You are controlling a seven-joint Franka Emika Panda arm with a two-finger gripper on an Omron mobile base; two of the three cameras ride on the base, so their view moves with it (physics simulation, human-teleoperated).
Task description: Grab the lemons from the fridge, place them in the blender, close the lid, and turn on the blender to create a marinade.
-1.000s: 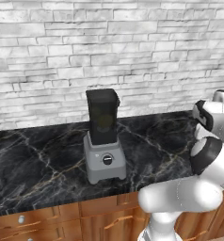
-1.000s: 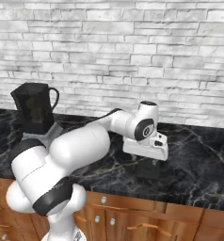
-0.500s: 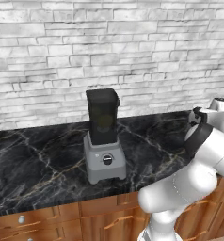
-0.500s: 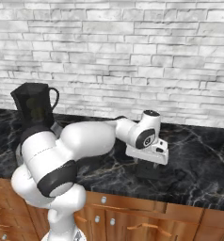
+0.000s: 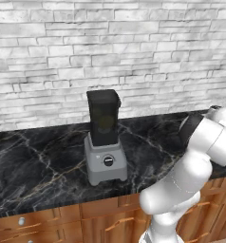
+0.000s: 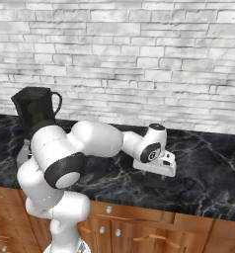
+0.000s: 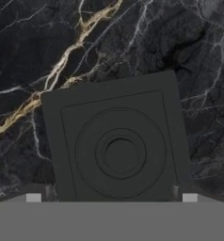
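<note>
I am at the step where I pick up the lid (image 7: 118,146). It lies flat on the dark desk (image 6: 208,163), off to my right, well apart from the blender (image 5: 104,137). The lid is a black square with round rings in the middle.

My end effector (image 6: 156,179) hangs right over the lid and points straight down at it. It is spread wide and holds nothing. In the hand view my two fingertips (image 7: 34,196) stand one at each side of the lid, near its bottom corners. I cannot tell if they touch it yet.

The blender stands on the desk by the brick wall (image 5: 110,42). Its jar (image 5: 103,116) is open at the top, with no lid on. I think I see something yellow-green inside the jar, so the lemons (image 5: 104,124) may be in there already. It is dim, so I am not sure.

Next, I think I need to go down a little more and squeeze the lid by its two sides. The lid is thin and flat, so I must grab low and hold it level. Then I lift it, carry it over to the jar, and set it square on top. After that comes the knob (image 5: 108,161).
</note>
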